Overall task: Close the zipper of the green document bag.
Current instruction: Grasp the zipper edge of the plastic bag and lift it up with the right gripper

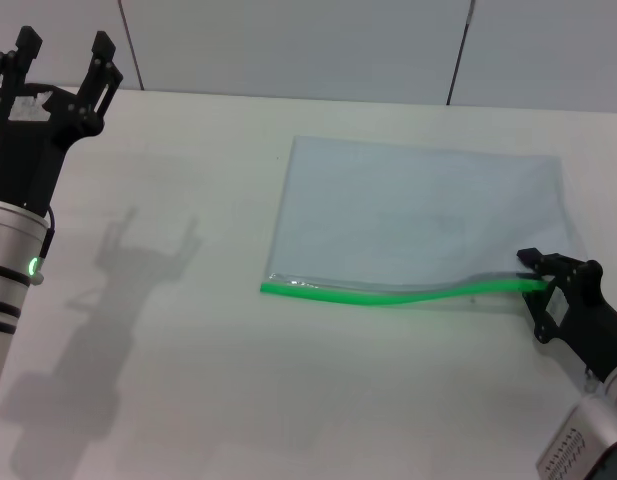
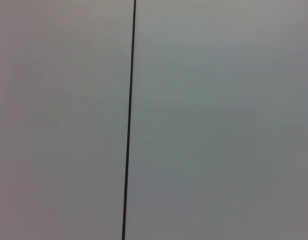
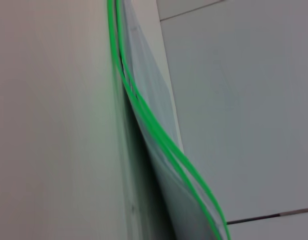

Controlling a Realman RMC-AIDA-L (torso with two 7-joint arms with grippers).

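The green document bag (image 1: 418, 215) lies flat on the white table, a pale translucent pouch right of centre. Its zipper (image 1: 388, 296) is the bright green strip along the near long edge. That strip rises off the table toward its right end, where my right gripper (image 1: 536, 272) is closing on it. The slider tab is hidden at the fingers. In the right wrist view the zipper (image 3: 144, 107) shows as two green lines running away along the lifted bag (image 3: 161, 130) edge. My left gripper (image 1: 66, 45) hangs open and empty high at the far left, away from the bag.
The white table (image 1: 188, 380) spreads wide to the left and in front of the bag. A pale panelled wall (image 1: 288, 40) with dark seams stands behind it. The left wrist view holds only the wall and one dark seam (image 2: 129, 120).
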